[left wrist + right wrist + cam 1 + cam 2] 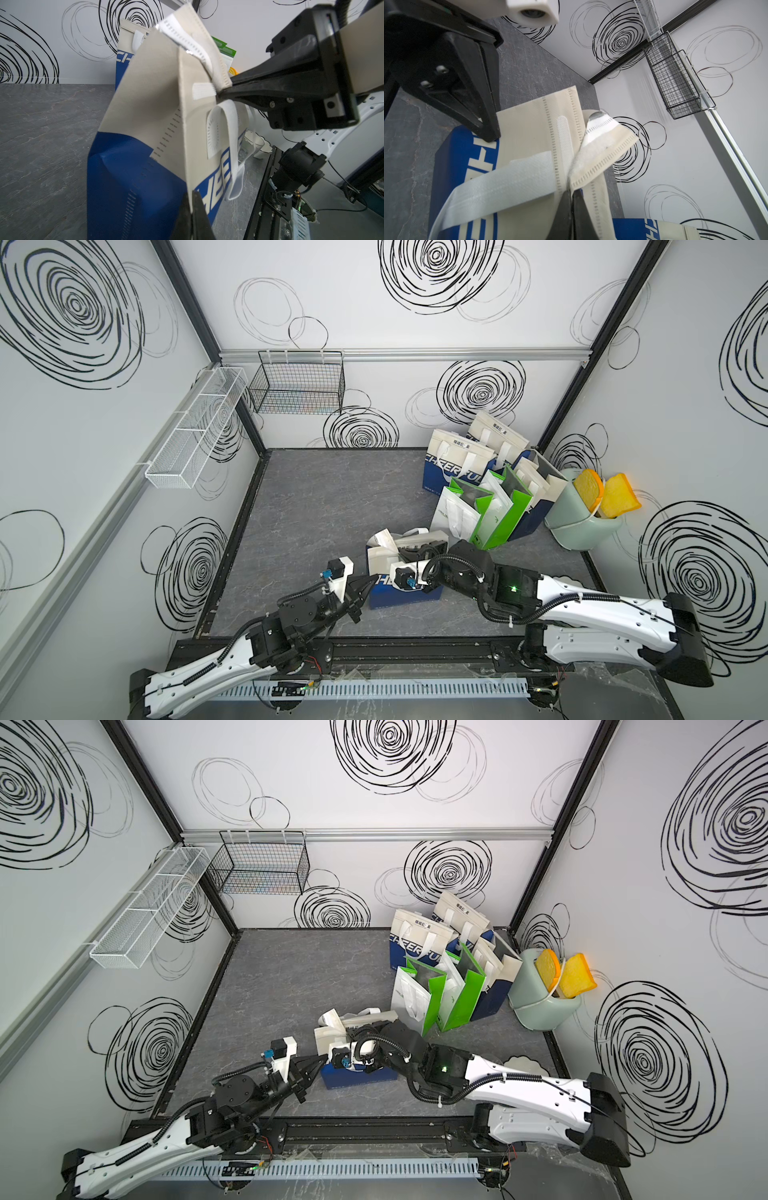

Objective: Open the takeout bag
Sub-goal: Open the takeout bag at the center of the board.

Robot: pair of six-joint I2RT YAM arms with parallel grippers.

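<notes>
The takeout bag (pixel 388 598), blue below and beige above with white handles, stands near the table's front middle in both top views (pixel 357 1080). My left gripper (pixel 192 194) is shut on the bag's beige side edge, low down by the blue lettering; it also shows in a top view (pixel 373 577) and in the right wrist view (pixel 490 136). My right gripper (pixel 572 192) is shut on the bag's folded top rim beside a white handle (pixel 500 182). In the left wrist view the right gripper (pixel 221 94) pinches that rim high up. The bag's mouth looks pinched together.
Several other bags stand at the back right: blue-and-white ones (pixel 457 464) and green-and-white ones (pixel 494 514). Beside them is a pale green bin (pixel 582 526) holding yellow toast shapes. A white dish (pixel 523 1065) lies behind my right arm. A black wire basket (pixel 297 385) and a white one (pixel 195 431) hang on the walls.
</notes>
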